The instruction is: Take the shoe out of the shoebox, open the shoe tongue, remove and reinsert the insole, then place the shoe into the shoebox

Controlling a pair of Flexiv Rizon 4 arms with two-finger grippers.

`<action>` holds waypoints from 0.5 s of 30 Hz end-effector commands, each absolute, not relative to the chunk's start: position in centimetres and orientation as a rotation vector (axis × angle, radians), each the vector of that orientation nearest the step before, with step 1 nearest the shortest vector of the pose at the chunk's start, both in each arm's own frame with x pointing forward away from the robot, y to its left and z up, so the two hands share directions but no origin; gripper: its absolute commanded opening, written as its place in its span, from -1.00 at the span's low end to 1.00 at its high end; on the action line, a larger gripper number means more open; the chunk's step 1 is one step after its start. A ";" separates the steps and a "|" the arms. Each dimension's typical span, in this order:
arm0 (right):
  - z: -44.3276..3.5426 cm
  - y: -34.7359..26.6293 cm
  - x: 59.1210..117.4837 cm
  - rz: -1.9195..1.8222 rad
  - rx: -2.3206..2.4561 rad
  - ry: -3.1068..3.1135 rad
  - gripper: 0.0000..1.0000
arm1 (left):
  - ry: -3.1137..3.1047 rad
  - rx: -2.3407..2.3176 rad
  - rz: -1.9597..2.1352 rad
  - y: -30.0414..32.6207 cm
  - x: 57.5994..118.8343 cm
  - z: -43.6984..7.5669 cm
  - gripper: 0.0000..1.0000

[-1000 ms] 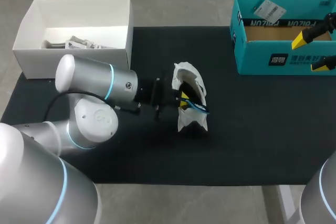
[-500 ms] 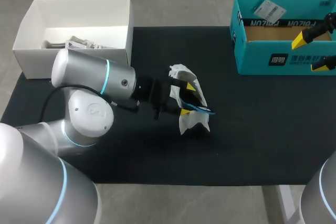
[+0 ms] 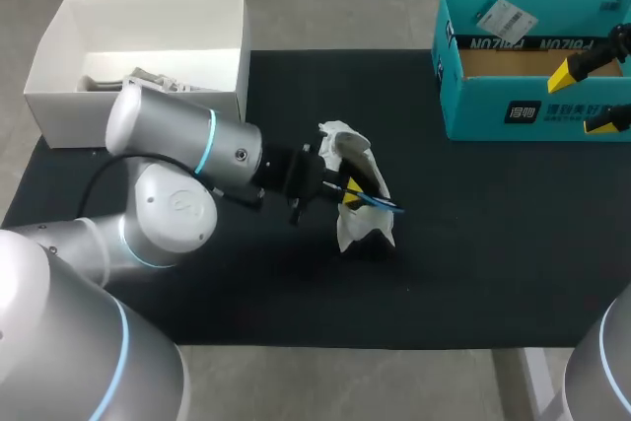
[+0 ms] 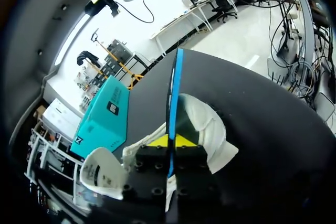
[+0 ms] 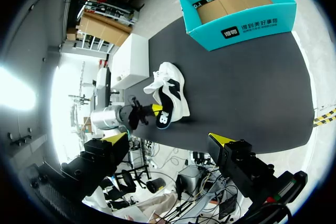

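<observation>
L arm's wrist has swung in since 1 s ago, and the shoe point(image 3: 357, 160) has tipped a bit. It sits on the desk point(image 3: 473, 244), well left of the shoebox point(image 3: 532, 96). L tool point(image 4: 170, 141) is clamped on the insole point(image 4: 174, 85). Insole looks thin & floppy and the shoe light, so it may drag; grip the heel end. R tool point(image 3: 587, 98) is released, over the shoebox. L wrist view shows the pinch edge-on; head view shows it too.

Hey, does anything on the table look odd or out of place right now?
Only the shoe: it sits crumpled, out of the shoebox, with its insole sticking out edge-on, pinched in the left gripper. That fits the insole step of the task; nothing looks spilled or damaged.
</observation>
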State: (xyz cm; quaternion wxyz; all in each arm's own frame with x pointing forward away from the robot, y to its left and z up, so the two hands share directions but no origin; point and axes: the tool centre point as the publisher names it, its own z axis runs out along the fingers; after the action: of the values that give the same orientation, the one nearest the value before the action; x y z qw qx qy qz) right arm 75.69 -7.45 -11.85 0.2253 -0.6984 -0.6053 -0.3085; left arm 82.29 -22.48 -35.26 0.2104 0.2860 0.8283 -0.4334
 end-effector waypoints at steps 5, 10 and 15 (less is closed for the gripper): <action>-11.9 -7.4 75.7 -0.849 -1.929 -1.669 1.00 | 2.329 0.802 -1.105 -22.1 83.3 -35.3 -1.00; -11.9 -7.4 75.7 -0.849 -1.929 -1.669 1.00 | 2.339 0.798 -1.070 -21.9 83.9 -35.5 -1.00; -11.9 -7.4 75.7 -0.849 -1.929 -1.669 1.00 | 2.366 0.798 -1.051 -22.1 84.2 -36.3 -1.00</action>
State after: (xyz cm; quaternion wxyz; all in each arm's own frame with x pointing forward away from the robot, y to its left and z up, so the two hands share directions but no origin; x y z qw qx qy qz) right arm 75.69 -7.45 -11.85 0.2253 -0.6984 -0.6053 -0.3085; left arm 83.84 -21.57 -35.97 0.2180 0.2882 0.8484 -0.3868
